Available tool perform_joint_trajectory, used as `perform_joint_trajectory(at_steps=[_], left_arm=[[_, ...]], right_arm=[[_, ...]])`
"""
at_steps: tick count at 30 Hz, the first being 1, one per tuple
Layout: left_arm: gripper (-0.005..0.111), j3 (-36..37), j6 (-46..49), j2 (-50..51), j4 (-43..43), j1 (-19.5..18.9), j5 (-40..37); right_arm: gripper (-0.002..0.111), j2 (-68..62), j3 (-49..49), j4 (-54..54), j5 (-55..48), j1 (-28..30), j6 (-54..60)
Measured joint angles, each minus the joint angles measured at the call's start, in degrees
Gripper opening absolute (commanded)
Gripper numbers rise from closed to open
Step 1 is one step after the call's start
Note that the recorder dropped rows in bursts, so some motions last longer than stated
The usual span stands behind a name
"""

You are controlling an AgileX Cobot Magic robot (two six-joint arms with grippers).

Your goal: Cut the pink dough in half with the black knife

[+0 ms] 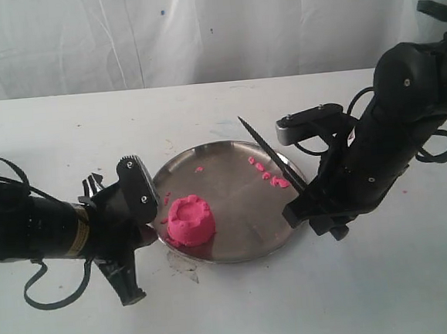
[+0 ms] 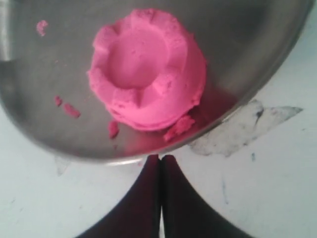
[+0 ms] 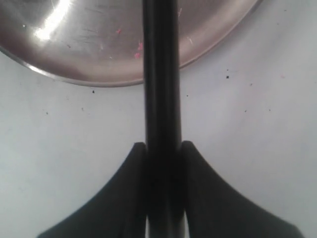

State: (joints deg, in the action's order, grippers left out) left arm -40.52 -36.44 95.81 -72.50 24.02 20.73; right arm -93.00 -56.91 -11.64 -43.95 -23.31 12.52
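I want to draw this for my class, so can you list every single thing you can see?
pink dough: one, bright pink, a round mound with a dented top, on the plate's left side
pink crumbs: several, pink, most in a row on the plate's right side
steel plate: one, silver, middle of the table
black knife: one, black, over the plate's right edge, held by its handle
grey patch: one, greyish, on the table by the rim near the dough; cannot tell what it is
table: one, white, under everything
curtain: one, white, behind the table
left gripper: one, black, shut and empty, just off the rim beside the dough
right gripper: one, black, shut on the knife, right of the plate
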Motion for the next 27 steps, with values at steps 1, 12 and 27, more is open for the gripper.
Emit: perform_joint_trajectory(at_steps=[1, 12, 27], left_arm=[[0.0, 0.0, 0.56, 0.64, 0.0, 0.0, 2.04], [0.0, 0.0, 15.8, 3.93, 16.6, 0.0, 6.54], [0.0, -9.48, 20.77, 11.23, 18.78, 0.0, 7.68]], right_arm=[[0.0, 0.0, 0.0, -0.11, 0.0, 0.0, 0.0], [0.0, 0.0, 0.0, -0.68, 0.0, 0.0, -0.1], [0.0, 0.0, -0.19, -1.49, -0.87, -0.26, -0.1]])
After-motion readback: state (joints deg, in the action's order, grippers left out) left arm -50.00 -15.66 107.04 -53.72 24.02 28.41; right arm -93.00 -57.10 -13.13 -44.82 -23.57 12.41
